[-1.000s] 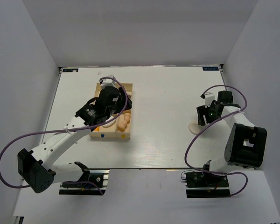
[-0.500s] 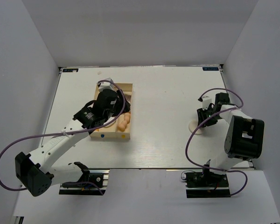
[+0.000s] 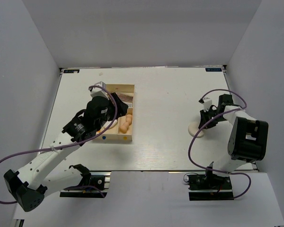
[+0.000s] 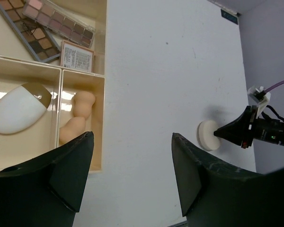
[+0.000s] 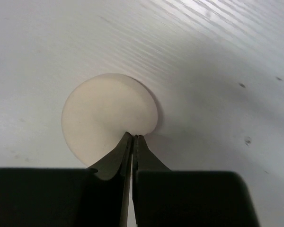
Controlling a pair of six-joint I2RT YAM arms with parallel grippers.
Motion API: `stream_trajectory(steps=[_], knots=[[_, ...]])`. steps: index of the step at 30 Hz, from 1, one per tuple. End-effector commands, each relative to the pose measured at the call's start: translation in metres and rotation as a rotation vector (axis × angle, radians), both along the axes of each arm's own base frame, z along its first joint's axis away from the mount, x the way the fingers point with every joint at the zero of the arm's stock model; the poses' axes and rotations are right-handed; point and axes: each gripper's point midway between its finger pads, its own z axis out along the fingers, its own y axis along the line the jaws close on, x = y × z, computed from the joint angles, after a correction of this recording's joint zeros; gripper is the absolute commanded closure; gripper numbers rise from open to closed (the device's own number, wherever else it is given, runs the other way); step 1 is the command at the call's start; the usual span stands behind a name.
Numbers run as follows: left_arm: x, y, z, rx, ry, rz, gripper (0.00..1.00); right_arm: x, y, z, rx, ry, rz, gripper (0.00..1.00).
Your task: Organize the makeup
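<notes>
The round cream puff (image 5: 109,111) lies on the white table at the right (image 3: 195,129). My right gripper (image 5: 133,136) is shut, its tips pinching the puff's near rim, which dents in there. My left gripper (image 4: 131,137) hangs open and empty above the pale wooden box (image 4: 105,94). In the box lie two brown-shade palettes (image 4: 57,23), a square compact (image 4: 77,56), a white oval piece (image 4: 16,109) and tan sponges (image 4: 78,116). In the top view the left gripper (image 3: 116,106) hovers over the box (image 3: 118,137).
The right arm's cable (image 3: 222,92) loops above its wrist. White walls enclose the table at the back and sides. A bare stretch of table (image 3: 163,113) separates the box from the puff.
My right gripper has closed from wide open onto the puff's rim. The left arm has drawn back toward its base and lifted away from the box, still open.
</notes>
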Motion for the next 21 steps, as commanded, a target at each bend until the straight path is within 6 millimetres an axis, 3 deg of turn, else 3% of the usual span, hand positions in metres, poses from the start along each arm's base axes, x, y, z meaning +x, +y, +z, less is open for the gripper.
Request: stream_trajectory(steps=[1, 5, 8, 9, 14, 15, 16, 18, 19, 21], knots=[[-0.002, -0.001, 0.014, -0.041, -0.042, -0.006, 0.23, 0.01, 0.031, 0.043, 0.14, -0.094, 0.138, 1.0], [-0.004, 0.0, 0.019, -0.059, -0.052, -0.004, 0.23, 0.029, 0.053, 0.078, 0.206, -0.175, 0.218, 1.0], [-0.005, 0.001, 0.022, -0.07, -0.06, -0.002, 0.23, 0.044, 0.093, 0.107, 0.263, -0.23, 0.324, 1.0], [-0.005, 0.001, 0.022, -0.072, -0.061, -0.001, 0.23, 0.051, 0.096, 0.115, 0.271, -0.245, 0.327, 1.0], [-0.007, 0.003, 0.027, -0.089, -0.069, 0.004, 0.23, 0.079, 0.173, 0.159, 0.326, -0.338, 0.48, 1.0], [-0.008, 0.004, 0.029, -0.096, -0.074, 0.006, 0.24, 0.074, 0.198, 0.164, 0.346, -0.336, 0.523, 1.0], [-0.009, 0.005, 0.03, -0.099, -0.075, 0.009, 0.23, 0.085, 0.21, 0.173, 0.354, -0.361, 0.54, 1.0], [-0.011, 0.008, 0.033, -0.105, -0.083, 0.017, 0.24, 0.092, 0.232, 0.182, 0.385, -0.363, 0.556, 1.0], [-0.012, 0.011, 0.035, -0.107, -0.085, 0.025, 0.23, 0.09, 0.259, 0.186, 0.407, -0.361, 0.604, 1.0], [-0.014, 0.015, 0.036, -0.104, -0.088, 0.035, 0.24, 0.088, 0.288, 0.183, 0.444, -0.345, 0.644, 1.0]])
